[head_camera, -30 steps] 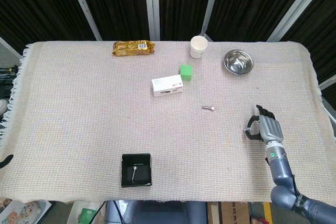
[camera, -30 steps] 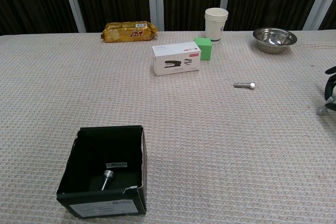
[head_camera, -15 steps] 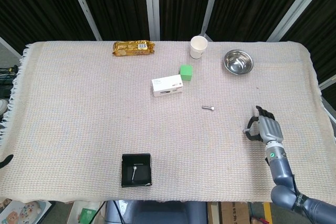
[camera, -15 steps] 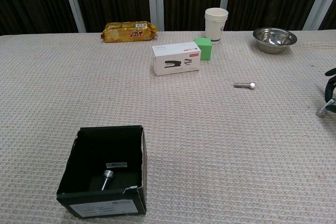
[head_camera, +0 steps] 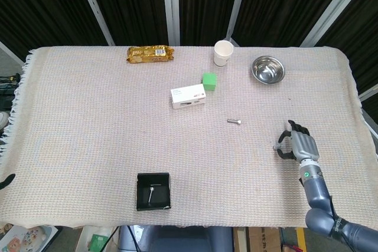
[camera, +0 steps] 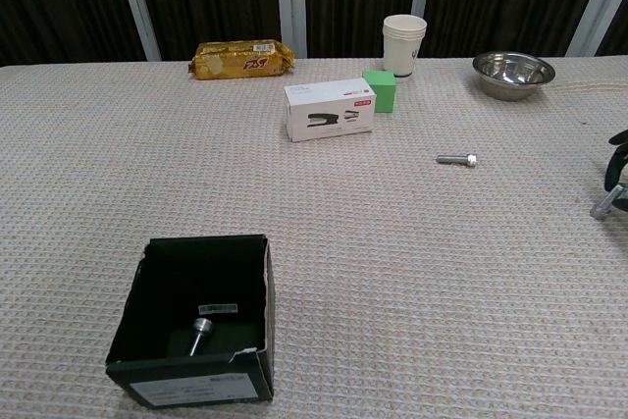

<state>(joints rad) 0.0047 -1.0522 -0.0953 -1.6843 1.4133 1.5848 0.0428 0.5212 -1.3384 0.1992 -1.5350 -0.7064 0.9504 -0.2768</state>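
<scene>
Right hand (head_camera: 299, 144): we've got it low over the cloth near the right edge, fingers curled in. Looks like a bolt in the grasp, between thumb and fingertip. In the chest view only a sliver of it shows at the right border.
Left hand: we see only a black fingertip of it, at the left edge of the head view.
Another bolt: lying flat on the tablecloth (head_camera: 88, 122), up and to the left of the hand and clearly apart from it. Bare cloth between them.
Steel bowl (head_camera: 267, 69): far right corner, well beyond the hand.
Paper cup (head_camera: 223, 52): upright at the far edge, left of the bowl.
Green block (head_camera: 209, 81): just beside the white stapler box (head_camera: 188, 95), touching or nearly so.
Snack packet (head_camera: 150, 54): far edge, left of the cup.
Black box (head_camera: 153, 191): near edge, open top, another bolt (camera: 200, 331) lying inside it.
</scene>
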